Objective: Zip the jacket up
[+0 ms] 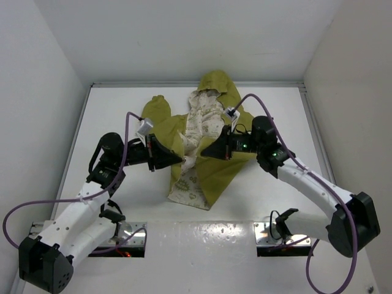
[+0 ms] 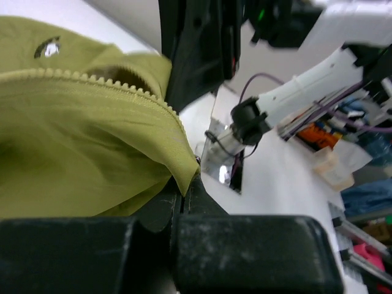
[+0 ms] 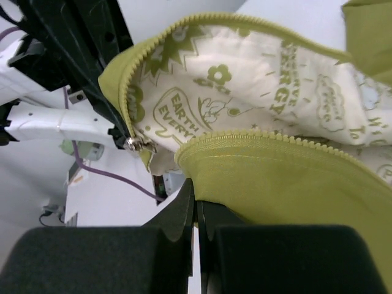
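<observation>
The olive-green hooded jacket (image 1: 225, 168) lies open in the middle of the table, hood at the far end, with its cream printed lining (image 1: 205, 119) showing. My left gripper (image 1: 179, 158) is shut on the bottom corner of one front edge (image 2: 184, 193), beside the zipper teeth (image 2: 122, 84). My right gripper (image 1: 205, 151) is shut on the other front edge (image 3: 196, 202), just under its zipper teeth (image 3: 275, 138). The silver zipper slider (image 3: 139, 144) hangs at the bottom of the opposite edge, next to the left gripper's black fingers (image 3: 104, 92). The two edges are apart and unzipped.
White walls enclose the white table (image 1: 122, 104) on the left, right and far sides. Purple cables (image 1: 257, 101) loop over both arms. The metal base plates (image 1: 131, 236) sit at the near edge. One sleeve (image 1: 156, 110) spreads to the far left.
</observation>
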You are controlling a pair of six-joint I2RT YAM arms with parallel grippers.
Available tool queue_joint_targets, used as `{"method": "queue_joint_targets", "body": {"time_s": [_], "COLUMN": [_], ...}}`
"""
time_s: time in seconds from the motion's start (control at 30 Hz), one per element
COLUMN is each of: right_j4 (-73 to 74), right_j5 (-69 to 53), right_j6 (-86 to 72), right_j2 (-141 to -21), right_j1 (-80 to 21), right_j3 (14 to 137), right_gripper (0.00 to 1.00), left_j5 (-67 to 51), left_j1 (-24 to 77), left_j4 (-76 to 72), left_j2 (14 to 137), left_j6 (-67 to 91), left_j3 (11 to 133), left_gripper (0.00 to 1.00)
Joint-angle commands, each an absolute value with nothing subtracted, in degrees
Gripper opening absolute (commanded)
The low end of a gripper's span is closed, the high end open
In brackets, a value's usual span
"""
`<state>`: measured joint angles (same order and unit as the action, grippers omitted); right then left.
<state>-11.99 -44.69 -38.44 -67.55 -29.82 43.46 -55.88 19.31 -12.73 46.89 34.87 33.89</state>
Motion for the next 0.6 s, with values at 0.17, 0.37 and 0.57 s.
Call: {"method": "queue_joint_targets", "body": {"time_s": [0.17,0.37,0.57], "right_j4": [-30.3,-31.8,-32.5], "right_j5": [-44.2,-43.1,-42.9], "right_j6": [-44.1,-45.1,-46.2], "right_j2": [-66.0,-66.4,-67.8], "right_j1": [-32.3,-32.2,-32.3], "right_j3": [40.5,41.7,42.9], "right_gripper": [0.0,0.0,0.0], "left_j5": [-55.6,-55.5,-55.5], "left_j1": [15.7,15.7,15.7], "left_j4": [-42.6,-46.0,-46.6], "left_j2": [49.8,50.4,50.4], "left_j6": [64.0,67.2,67.8], "left_j3": [29.9,29.4,28.8], "left_gripper": [0.0,0.0,0.0]}}
